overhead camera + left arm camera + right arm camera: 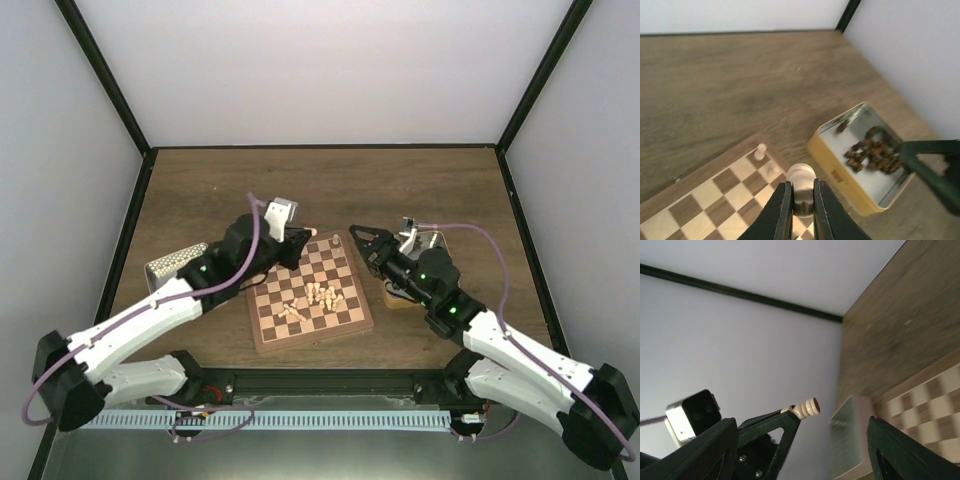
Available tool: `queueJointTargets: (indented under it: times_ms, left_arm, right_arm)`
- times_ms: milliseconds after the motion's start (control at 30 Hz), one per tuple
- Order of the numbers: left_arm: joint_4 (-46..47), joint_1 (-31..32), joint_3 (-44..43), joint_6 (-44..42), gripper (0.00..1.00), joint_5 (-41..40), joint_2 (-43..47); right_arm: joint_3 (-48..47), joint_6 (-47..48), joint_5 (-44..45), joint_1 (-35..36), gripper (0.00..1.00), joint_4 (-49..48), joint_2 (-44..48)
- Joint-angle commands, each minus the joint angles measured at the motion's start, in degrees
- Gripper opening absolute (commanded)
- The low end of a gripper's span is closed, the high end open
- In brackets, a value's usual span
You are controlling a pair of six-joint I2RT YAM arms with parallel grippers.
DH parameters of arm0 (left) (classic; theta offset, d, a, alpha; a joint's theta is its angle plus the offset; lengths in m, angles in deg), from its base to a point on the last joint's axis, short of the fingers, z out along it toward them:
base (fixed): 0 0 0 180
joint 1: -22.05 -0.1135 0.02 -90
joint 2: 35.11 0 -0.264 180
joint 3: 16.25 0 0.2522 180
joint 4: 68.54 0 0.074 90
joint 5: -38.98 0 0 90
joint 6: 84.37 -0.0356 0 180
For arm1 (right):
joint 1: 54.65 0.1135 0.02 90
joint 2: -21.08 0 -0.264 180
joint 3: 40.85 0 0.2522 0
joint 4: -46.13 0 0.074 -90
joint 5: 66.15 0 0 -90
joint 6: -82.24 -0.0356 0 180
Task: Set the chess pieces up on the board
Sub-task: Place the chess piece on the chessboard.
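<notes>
Left gripper (801, 189) clamped on small pale cream turned wooden chess piece (800, 175) above far edge of tan-and-brown checked wooden board (710, 169), right gripper (362, 241) jaws apart nearby: lower vertically, centre on square, release once seated.

The board (345, 285) is lying on the table (200, 190). Chess pieces (308, 300) are lying heaped on it toward 6 o'clock, and two pieces are standing at its 1 o'clock corner. A tin (173, 264) is sitting at the board's 9 o'clock; a second tin (830, 161), holding more pieces (872, 152), is sitting at 3 o'clock.
</notes>
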Motion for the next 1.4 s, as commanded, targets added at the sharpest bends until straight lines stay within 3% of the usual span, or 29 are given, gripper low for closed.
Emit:
queueJointTargets:
  times_ms: [0, 233, 533, 1367]
  left_arm:
    - [-19.1, 0.0, -7.7, -2.2, 0.04, -3.6, -8.8]
    - [-27.0, -0.4, -21.1, -3.9, 0.04, -3.1, -27.3]
    - [-29.8, -3.2, -32.7, -4.9, 0.04, 0.0, -44.5]
    - [-25.8, -6.8, -34.5, -5.5, 0.05, 3.2, -53.6]
  right_arm:
    - [-1.4, 18.7, 13.2, -0.2, 0.72, 16.7, 4.0]
    - [-2.8, 26.9, 22.2, -0.3, 0.72, 26.8, 4.7]
    - [-2.1, 28.1, 25.9, -0.3, 0.72, 30.0, 7.3]
    - [-2.0, 28.7, 26.8, -0.4, 0.73, 31.8, 11.0]
